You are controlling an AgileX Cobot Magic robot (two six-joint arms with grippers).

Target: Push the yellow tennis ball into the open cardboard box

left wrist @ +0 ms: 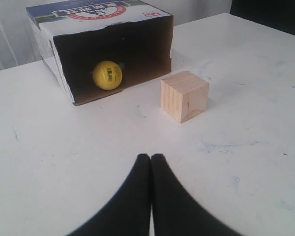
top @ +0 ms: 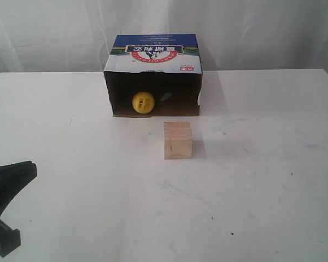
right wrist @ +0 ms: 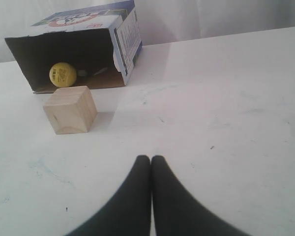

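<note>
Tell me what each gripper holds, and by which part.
Nothing is held. The left gripper and right gripper are both shut and empty; the yellow tennis ball lies inside the open cardboard box, touched by neither.

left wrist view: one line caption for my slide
Yellow tennis ball inside the open cardboard box, wooden cube outside it, left gripper shut.
</note>
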